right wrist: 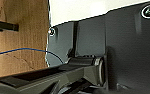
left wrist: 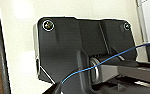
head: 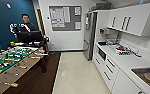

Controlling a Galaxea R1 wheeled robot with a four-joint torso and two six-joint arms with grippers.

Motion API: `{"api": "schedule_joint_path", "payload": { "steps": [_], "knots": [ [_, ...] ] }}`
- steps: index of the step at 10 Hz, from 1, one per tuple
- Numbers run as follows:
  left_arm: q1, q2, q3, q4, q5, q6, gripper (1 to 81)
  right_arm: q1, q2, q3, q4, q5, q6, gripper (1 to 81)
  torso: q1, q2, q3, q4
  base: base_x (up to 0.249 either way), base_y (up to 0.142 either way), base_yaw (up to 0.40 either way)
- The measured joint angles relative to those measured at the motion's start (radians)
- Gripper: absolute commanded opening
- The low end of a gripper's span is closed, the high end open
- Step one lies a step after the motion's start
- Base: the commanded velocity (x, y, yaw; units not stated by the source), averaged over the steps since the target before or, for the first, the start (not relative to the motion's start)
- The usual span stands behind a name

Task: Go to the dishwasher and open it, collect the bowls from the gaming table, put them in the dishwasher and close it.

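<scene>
I am in a kitchen nook, looking down a pale floor (head: 76, 72) between a games area and a run of white cabinets (head: 108, 68). The dishwasher cannot be made out among those white fronts; one dark built-in panel (head: 102, 53) sits under the counter near the far end. The gaming table is in view at the left; the bowls cannot be made out. In both wrist views the robot's own dark plate (left wrist: 73, 47) (right wrist: 121, 45) sits close to the camera, crossed by a thin blue cable (left wrist: 108, 60).
A green-field table-football table (head: 13, 58) with rods stands at the left on dark carpet (head: 38, 80), with a person (head: 26, 23) behind it. A steel fridge (head: 89, 35) stands at the far end. The white counter (head: 131, 60) carries a dish rack (head: 123, 50) and a sink (head: 146, 73). Wood panelling (right wrist: 21, 37) lies beside the right arm.
</scene>
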Motion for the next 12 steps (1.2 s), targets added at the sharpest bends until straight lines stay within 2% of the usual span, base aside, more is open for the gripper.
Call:
{"api": "schedule_joint_path", "payload": {
  "steps": [7,12],
  "knots": [
    [0.000,-0.001,0.000,0.000,0.000,0.000,81.1,0.003,0.002,0.000,-0.006,-0.009,-0.003,81.1,0.000,0.000,0.000,0.000,0.000,0.000,0.302],
    [0.003,-0.001,0.004,0.000,0.001,0.000,81.1,0.003,-0.051,0.057,-0.004,-0.004,-0.003,81.1,0.000,0.000,0.000,0.000,0.000,0.000,0.301]
  ]
}}
